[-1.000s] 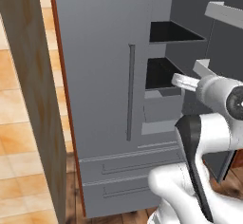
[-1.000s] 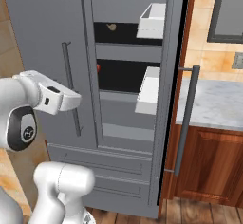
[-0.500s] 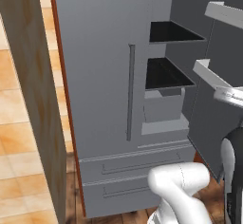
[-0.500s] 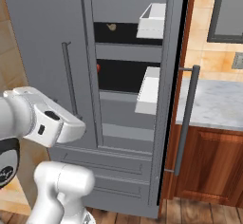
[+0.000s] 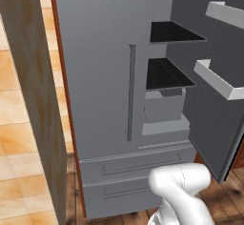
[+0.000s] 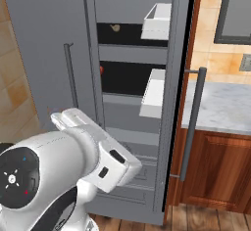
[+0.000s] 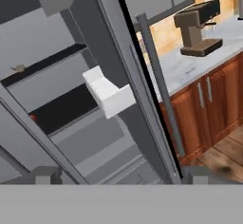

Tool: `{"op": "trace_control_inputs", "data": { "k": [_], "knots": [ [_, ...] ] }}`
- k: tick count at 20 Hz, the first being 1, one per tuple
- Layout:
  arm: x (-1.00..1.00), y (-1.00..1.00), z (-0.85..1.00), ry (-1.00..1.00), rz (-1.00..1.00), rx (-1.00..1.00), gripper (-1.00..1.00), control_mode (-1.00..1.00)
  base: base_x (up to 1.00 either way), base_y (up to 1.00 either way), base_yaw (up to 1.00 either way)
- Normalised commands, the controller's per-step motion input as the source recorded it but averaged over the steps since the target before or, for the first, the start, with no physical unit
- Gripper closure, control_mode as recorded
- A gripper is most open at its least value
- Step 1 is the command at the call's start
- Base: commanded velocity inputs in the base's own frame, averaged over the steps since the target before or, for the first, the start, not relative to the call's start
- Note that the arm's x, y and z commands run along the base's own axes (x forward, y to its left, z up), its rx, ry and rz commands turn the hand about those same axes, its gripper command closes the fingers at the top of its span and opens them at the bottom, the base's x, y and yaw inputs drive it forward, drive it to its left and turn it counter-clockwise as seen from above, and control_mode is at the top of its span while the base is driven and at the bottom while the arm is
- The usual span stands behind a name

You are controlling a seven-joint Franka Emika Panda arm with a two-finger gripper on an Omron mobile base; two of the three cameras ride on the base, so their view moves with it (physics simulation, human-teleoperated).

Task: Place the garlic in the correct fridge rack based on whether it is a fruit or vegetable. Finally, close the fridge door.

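Tan garlic (image 6: 115,28) on the upper fridge rack (image 6: 128,35), door (image 6: 179,93) open

I'm facing a tall grey fridge (image 5: 100,76), one door open, with white door bins (image 6: 153,94). Right of it, reddish-brown wooden cabinets (image 6: 215,171) carry a pale marble countertop (image 6: 223,108) with a brown coffee machine (image 7: 198,26). Wooden floorboards (image 7: 223,157) lie below.

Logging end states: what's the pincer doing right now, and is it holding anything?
Pincer: open, holding nothing; garlic lies on the upper rack.
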Motion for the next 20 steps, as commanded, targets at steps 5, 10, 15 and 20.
{"op": "trace_control_inputs", "data": {
  "k": [5, 10, 15, 20],
  "knots": [
    [-0.03, -1.0, -0.18, 0.07, 0.0, 0.17, -1.0, -1.0, 0.0, 0.0, 0.0],
    [0.04, -1.0, -0.28, 0.01, 0.04, 0.05, -1.0, -1.0, 0.0, 0.0, 0.0],
    [0.49, -0.84, -0.51, 0.0, 0.08, -0.01, -1.0, -1.0, 0.0, 0.0, 0.0],
    [0.64, -0.42, -0.38, 0.0, 0.0, 0.0, -1.0, -1.0, 0.0, 0.0, 0.0]
  ]
}}
